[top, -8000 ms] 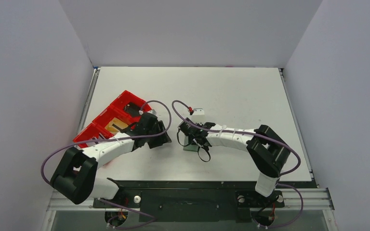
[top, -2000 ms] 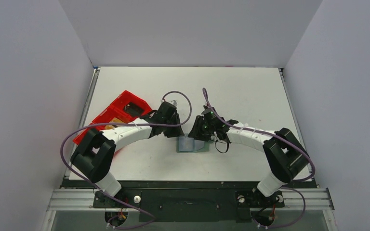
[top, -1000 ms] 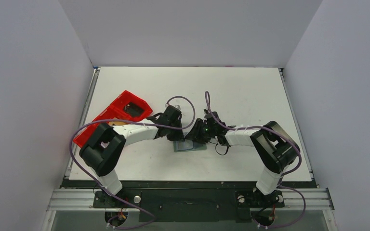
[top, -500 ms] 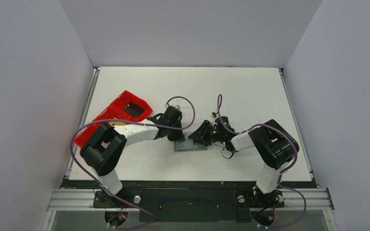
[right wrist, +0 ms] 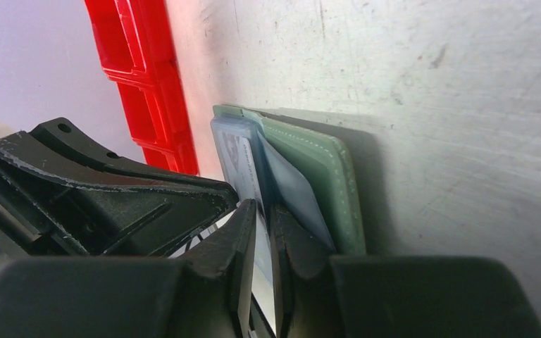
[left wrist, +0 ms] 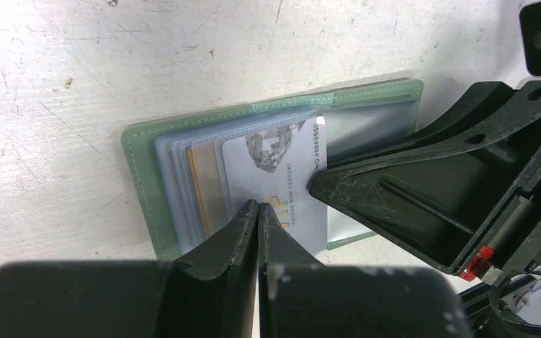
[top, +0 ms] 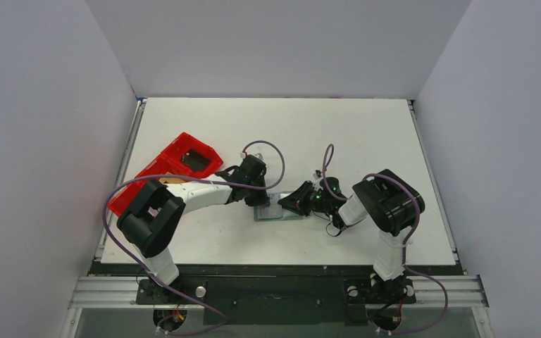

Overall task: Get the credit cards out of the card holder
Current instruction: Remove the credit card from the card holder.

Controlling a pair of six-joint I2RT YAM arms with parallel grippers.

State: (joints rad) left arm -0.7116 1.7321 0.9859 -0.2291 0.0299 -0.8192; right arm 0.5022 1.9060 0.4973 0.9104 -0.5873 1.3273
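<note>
The grey-green card holder [top: 290,215] [left wrist: 139,184] [right wrist: 324,169] lies open and flat on the table between both arms. A white-bluish printed credit card [left wrist: 282,158] [right wrist: 234,151] sticks out of its clear sleeves. The edge of a tan-gold card [left wrist: 196,184] shows in a sleeve further left. My left gripper [left wrist: 257,205] [top: 259,203] is shut with nothing between its fingers, and its tips rest on the card stack. My right gripper [right wrist: 262,211] [top: 287,205] comes in low from the right, its jaws closed on the free edge of the white-bluish card.
A long red tray [top: 160,174] [right wrist: 137,77] stands at the left, behind my left arm. The two grippers sit very close together over the holder. Purple cables loop above both wrists.
My right gripper is now at the card's edge, and the right arm's elbow has folded back to the right. The left gripper finished shutting and stays on the holder.
</note>
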